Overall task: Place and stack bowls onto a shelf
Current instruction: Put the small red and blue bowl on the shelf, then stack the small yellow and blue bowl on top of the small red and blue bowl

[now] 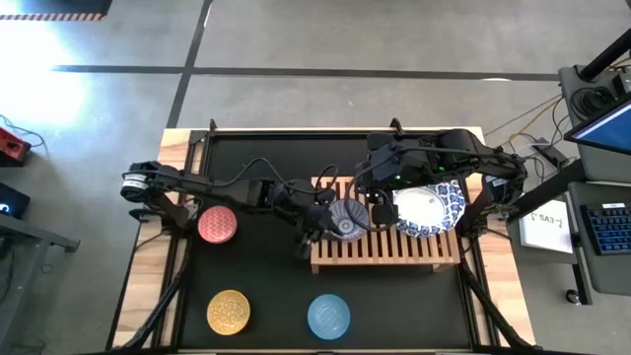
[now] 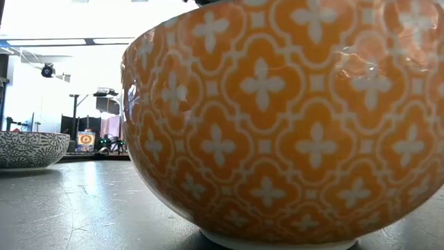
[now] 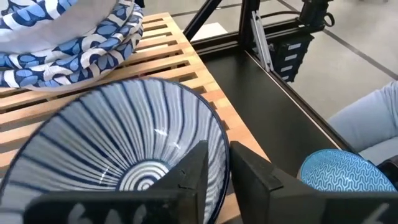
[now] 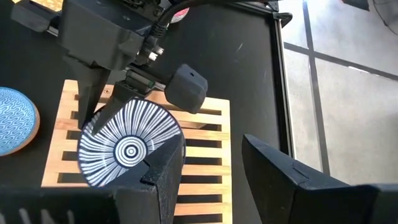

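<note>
The bench (image 1: 266,286) carries the shelf (image 1: 394,251), its long axis running along the bench's far edge. Stacked wide blue-and-white bowls (image 1: 429,209) sit at the shelf's right end, mouths up. Beside them the striped navy-and-white bowl (image 1: 347,219) rests upright, the left gripper (image 1: 317,229) pinching its rim. It looks like rigid, glazed, slippery ceramic and may chip, so the rim seems the only sensible hold. The right gripper (image 4: 211,165) hovers above, spread.

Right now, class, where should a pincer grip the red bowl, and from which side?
Probably the rim of the red bowl, from straight above: it sits upright and open on the mat, so one finger goes inside, one outside. The left pincer, nearest, is shut on the striped bowl on the shelf.
</note>
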`<state>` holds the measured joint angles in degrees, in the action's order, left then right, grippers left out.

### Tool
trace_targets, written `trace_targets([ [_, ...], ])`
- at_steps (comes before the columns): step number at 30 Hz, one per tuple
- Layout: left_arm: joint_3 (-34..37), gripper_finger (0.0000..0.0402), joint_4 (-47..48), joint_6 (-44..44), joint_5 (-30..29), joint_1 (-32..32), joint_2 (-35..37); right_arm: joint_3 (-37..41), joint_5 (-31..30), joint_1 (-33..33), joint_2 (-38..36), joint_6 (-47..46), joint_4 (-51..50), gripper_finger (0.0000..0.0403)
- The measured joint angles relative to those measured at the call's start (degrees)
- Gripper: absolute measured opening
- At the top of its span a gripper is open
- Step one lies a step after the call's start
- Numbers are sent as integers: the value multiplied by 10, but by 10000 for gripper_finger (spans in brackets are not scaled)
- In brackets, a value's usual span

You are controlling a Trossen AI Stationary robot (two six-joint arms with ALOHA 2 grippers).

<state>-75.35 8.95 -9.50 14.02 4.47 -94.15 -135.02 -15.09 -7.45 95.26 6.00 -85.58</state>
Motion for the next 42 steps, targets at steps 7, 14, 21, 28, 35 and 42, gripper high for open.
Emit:
trace_targets([
  [7,0,99,-5,-7,-2,0,-1,0,0,0,0,0,-19,155],
  [14,-28,122,-12,-7,-2,-1,10,0,-2,4,-3,-28,-46,155],
  [21,-123,123,138,57,-58,2,9,0,-1,6,-31,-46,-45,155],
  [28,-150,123,270,75,-133,26,22,11,0,6,-79,-103,-44,155],
  [35,-150,123,403,171,-214,50,62,95,-31,6,-124,-131,-41,155],
  [42,-112,123,533,316,-281,90,89,242,-60,2,-200,-177,-11,155],
])
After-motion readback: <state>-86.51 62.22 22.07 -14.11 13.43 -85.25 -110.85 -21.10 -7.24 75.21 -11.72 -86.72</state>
